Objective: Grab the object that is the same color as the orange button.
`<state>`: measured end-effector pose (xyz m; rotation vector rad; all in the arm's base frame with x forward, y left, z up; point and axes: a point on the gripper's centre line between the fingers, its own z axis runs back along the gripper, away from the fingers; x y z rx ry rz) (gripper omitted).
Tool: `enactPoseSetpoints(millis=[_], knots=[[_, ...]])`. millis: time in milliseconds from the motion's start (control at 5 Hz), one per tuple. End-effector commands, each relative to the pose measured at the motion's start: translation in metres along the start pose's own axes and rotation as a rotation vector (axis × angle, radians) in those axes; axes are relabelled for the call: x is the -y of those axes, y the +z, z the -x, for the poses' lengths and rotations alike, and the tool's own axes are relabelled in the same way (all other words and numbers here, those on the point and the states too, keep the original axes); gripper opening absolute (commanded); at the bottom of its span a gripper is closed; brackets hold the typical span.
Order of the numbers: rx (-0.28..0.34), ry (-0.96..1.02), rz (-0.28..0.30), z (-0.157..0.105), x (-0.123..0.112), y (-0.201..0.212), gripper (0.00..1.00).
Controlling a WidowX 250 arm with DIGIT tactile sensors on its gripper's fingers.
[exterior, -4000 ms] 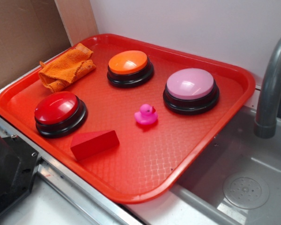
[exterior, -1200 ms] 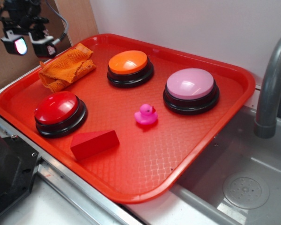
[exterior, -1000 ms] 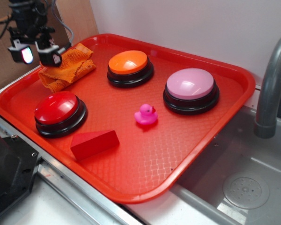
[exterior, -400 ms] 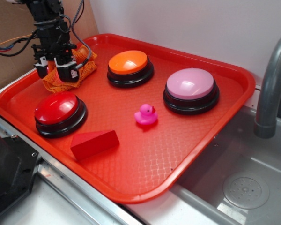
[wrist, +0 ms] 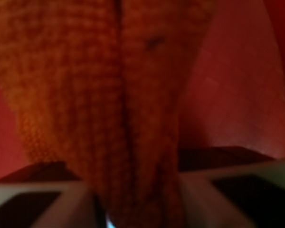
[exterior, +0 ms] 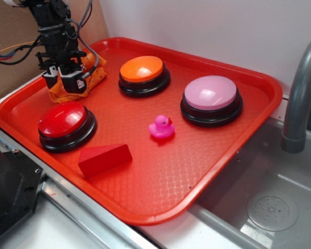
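Note:
The orange cloth (exterior: 92, 75) lies bunched in the red tray's (exterior: 160, 179) far left corner. My gripper (exterior: 62, 83) stands upright on it, pointing down, with its two fingers pressed in against the fabric. In the wrist view the ribbed cloth (wrist: 109, 95) fills the space between my fingers (wrist: 52, 204) and narrows where they pinch it, at my gripper (wrist: 137, 204). The orange button (exterior: 141, 68) with its black base sits just right of the cloth, untouched.
A red button (exterior: 63, 119) sits close in front of my gripper, with a red wedge block (exterior: 104, 158) beyond it. A pink duck (exterior: 161, 126) and a pink button (exterior: 211, 93) are further right. A grey faucet (exterior: 300, 98) and sink (exterior: 269, 207) border the tray's right side.
My arm came in from the upper left and dropped onto the cloth. Since the last frame the fingers have drawn closer together around the fabric.

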<state>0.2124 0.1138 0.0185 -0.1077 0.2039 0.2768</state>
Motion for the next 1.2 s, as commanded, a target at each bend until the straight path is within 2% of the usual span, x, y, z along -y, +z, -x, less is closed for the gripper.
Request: enactPoseSetpoints(millis=[0,200,400,600,800,1000], knots=[[-0.012,-0.205,-0.166,0.069,0.058,0.077,0.00],[0.040,-0.249,-0.170,0.108,0.088,0.116,0.00],[0.092,-0.239,-0.159,0.142,0.094,0.158,0.00],[0.122,-0.257,-0.143,0.156,0.089,0.202,0.00],[0.153,-0.246,-0.140,0.155,0.084,0.203,0.00],[0.162,-0.228,-0.203,0.153,0.087,0.201,0.00]])
